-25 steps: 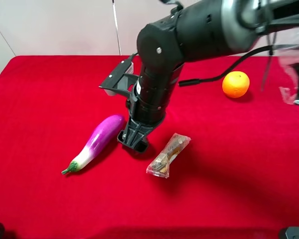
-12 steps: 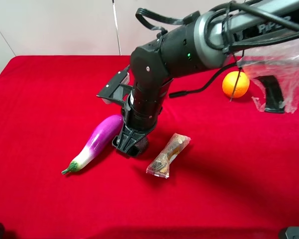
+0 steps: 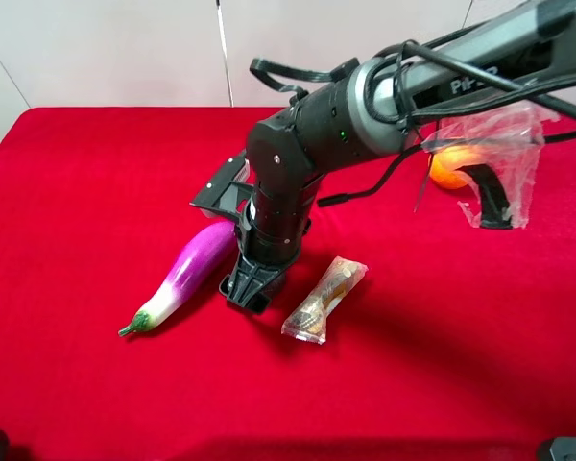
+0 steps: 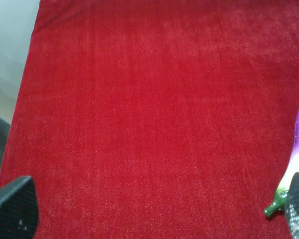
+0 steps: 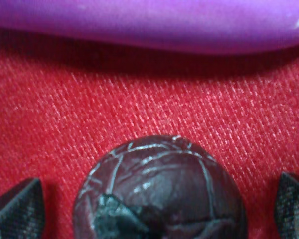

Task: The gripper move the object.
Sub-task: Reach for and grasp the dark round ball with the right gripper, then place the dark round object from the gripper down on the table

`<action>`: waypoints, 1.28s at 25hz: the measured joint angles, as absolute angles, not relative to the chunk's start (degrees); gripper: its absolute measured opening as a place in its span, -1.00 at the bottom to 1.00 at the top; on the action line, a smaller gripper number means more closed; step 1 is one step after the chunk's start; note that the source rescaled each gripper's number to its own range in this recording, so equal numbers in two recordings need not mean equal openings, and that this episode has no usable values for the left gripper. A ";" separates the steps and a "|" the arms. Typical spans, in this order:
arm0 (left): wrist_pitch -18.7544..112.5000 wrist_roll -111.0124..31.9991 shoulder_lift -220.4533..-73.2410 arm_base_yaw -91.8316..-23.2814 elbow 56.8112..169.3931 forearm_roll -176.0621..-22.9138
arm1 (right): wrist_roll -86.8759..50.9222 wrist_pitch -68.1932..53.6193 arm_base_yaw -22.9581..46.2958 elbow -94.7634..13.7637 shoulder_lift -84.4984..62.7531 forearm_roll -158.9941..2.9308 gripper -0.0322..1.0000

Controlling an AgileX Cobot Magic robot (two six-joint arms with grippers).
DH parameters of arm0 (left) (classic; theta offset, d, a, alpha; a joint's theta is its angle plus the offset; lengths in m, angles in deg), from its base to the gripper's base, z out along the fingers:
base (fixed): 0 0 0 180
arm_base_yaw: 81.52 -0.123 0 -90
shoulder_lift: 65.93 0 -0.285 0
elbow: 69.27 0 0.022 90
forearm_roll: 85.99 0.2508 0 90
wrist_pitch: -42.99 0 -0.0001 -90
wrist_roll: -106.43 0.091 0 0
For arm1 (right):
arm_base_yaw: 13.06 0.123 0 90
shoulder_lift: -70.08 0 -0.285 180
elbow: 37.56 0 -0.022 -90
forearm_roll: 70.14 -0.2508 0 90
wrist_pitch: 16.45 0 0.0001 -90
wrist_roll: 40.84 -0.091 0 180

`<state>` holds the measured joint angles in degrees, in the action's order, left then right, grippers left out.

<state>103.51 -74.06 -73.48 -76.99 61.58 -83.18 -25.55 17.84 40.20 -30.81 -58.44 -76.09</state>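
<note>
Straddling the brown ball with jaws wide, the right gripper is down at the red cloth between eggplant and snack packet (nothing held yet); closing on it looks next

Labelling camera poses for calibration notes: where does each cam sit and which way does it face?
Exterior high: mounted high, looking down on the red cloth; shows the right arm, right hand low between eggplant and snack packet.
Left wrist: on the left arm, looking down at bare cloth; the left hand fingertips and the eggplant's stem end show.
Right wrist: on the right arm, close above the cloth, facing the ball between open fingertips.
Shared: the eggplant is in all three.
</note>
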 joint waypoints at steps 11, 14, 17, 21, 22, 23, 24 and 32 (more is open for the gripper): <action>103.51 -74.06 -73.48 -76.99 61.58 -83.18 | -25.55 17.84 40.20 -30.81 -58.72 -76.08 0.11; 103.51 -74.06 -73.48 -76.99 61.58 -83.18 | -25.55 17.90 40.20 -30.81 -58.72 -76.08 -0.93; 103.51 -74.06 -73.48 -76.99 61.58 -83.12 | -25.55 17.95 40.20 -30.81 -58.72 -76.03 -0.94; 103.51 -74.06 -73.48 -76.99 61.58 -83.00 | -25.92 17.95 40.20 -30.81 -58.72 -76.03 -0.94; 103.51 -74.06 -73.48 -76.99 61.58 -82.96 | -26.14 17.95 40.20 -30.81 -58.72 -76.03 -0.94; 103.51 -74.06 -73.48 -76.99 61.58 -82.96 | -26.35 17.95 40.20 -30.81 -58.72 -76.03 -0.94; 103.51 -74.06 -73.48 -76.99 61.58 -82.96 | -26.41 17.95 40.20 -30.81 -58.72 -76.03 -0.94; 103.51 -74.06 -73.48 -76.99 61.58 -82.96 | -26.65 18.60 40.20 -30.93 -57.27 -75.60 -0.94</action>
<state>103.51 -74.06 -73.48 -76.99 61.58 -82.96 -26.65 18.60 40.20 -30.93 -57.27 -75.60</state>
